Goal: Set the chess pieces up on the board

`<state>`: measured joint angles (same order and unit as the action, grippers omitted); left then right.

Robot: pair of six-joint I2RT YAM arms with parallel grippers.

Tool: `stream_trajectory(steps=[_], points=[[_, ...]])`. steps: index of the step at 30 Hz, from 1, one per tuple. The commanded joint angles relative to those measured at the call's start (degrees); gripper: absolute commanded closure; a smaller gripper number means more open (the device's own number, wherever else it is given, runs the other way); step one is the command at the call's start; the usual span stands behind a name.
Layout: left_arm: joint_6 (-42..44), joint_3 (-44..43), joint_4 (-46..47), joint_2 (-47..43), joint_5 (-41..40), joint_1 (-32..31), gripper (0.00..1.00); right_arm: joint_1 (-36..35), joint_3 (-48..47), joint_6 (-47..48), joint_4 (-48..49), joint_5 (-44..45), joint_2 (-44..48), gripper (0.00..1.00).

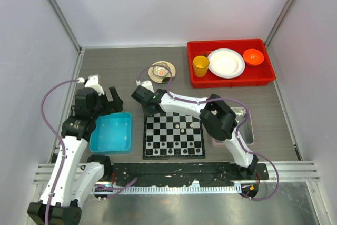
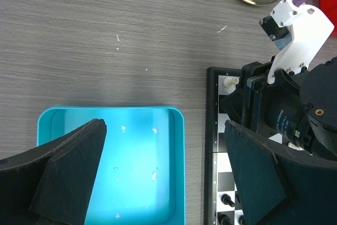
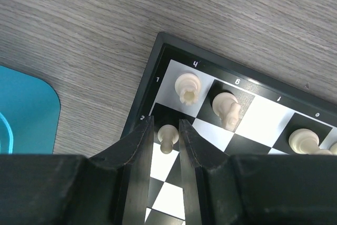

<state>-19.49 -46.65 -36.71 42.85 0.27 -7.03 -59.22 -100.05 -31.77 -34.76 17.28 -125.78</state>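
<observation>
Right end effector (image 3: 166, 124) astride pawn (image 3: 167, 139), board (image 3: 274, 114) corner

I counted several cream chess pieces (image 3: 187, 88) that I could make out on the one board (image 3: 150, 82). Around it I counted one blue bin (image 1: 110, 133) and one red tray (image 1: 231, 81). In that tray I counted one yellow cup (image 1: 200, 66), one white plate (image 1: 226, 62) and one orange bowl (image 1: 253, 56).
</observation>
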Motion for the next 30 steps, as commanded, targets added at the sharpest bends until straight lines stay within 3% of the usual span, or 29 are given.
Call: stream_trajectory(steps=[1, 30], points=[[0.15, 0.25, 1.64, -0.66, 0.52, -0.09, 0.0, 0.16, -2.69, -0.14, 0.49, -0.14, 0.09, 0.68], [0.15, 0.25, 1.82, -0.75, 0.69, -0.09, 0.0, 0.34, -2.96, 0.39, -0.57, 2.58, 2.55, 0.69]])
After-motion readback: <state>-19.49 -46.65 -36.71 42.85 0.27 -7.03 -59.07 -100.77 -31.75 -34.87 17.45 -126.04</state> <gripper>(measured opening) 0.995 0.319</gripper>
